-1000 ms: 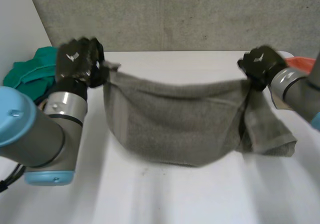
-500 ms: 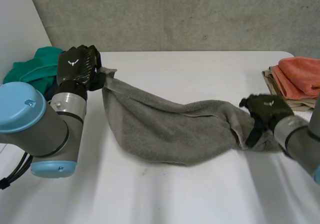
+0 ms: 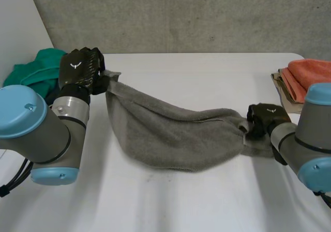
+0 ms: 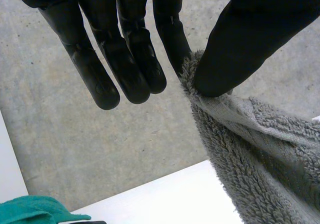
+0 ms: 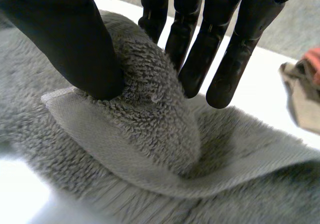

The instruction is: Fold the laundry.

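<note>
We've got the grey terry towel (image 3: 170, 136) sagging onto the white counter (image 3: 207, 71). The black left hand (image 3: 78, 69) pinches its far-left corner up high, and the right hand (image 3: 265, 117) pinches the right corner down low. We'd level both corners and pull taut before folding.
</note>
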